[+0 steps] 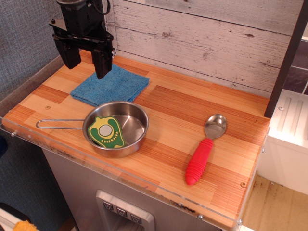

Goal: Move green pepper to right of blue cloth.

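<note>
The green pepper (pixel 106 131) lies cut face up inside the steel pan (pixel 132 126), leaning on its left wall. The blue cloth (pixel 111 85) lies flat on the wooden counter just behind the pan. My gripper (pixel 86 63) hangs at the back left, above the cloth's far left corner. Its two black fingers are spread apart and hold nothing.
A spoon with a red ribbed handle (pixel 202 155) lies on the counter right of the pan. The pan's wire handle (pixel 57 124) points left. A plank wall stands behind, a clear lip runs along the counter's front edge (pixel 144 185), and a dark post (pixel 284 62) rises at the right.
</note>
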`<state>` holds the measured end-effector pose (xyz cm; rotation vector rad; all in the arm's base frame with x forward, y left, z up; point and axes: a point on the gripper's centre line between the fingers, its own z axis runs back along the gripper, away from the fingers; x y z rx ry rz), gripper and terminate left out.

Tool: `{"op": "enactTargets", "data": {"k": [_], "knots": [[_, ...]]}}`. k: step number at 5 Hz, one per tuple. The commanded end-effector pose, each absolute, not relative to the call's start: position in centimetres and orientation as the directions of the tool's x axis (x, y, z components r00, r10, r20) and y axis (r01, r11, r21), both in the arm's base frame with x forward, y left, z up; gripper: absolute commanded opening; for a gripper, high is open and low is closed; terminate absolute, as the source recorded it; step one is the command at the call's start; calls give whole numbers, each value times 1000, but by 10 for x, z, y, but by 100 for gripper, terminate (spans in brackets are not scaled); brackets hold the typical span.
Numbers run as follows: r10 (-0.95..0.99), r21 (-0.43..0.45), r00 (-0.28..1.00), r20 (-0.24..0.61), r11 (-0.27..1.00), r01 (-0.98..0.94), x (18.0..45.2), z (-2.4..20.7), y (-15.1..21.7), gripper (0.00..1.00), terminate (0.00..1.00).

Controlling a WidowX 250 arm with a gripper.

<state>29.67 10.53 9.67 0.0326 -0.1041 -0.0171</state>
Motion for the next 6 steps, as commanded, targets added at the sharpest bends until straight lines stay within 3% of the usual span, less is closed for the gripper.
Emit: {"op": "enactTargets", "data": {"k": [1, 4, 6], "knots": [[-19, 33, 994, 104, 999, 15, 297, 97, 105, 100, 0], [-142, 56, 988, 61, 989, 139, 256, 67, 71, 100, 0], [-144, 70, 988, 59, 988, 139, 258, 49, 57, 100, 0]]}}
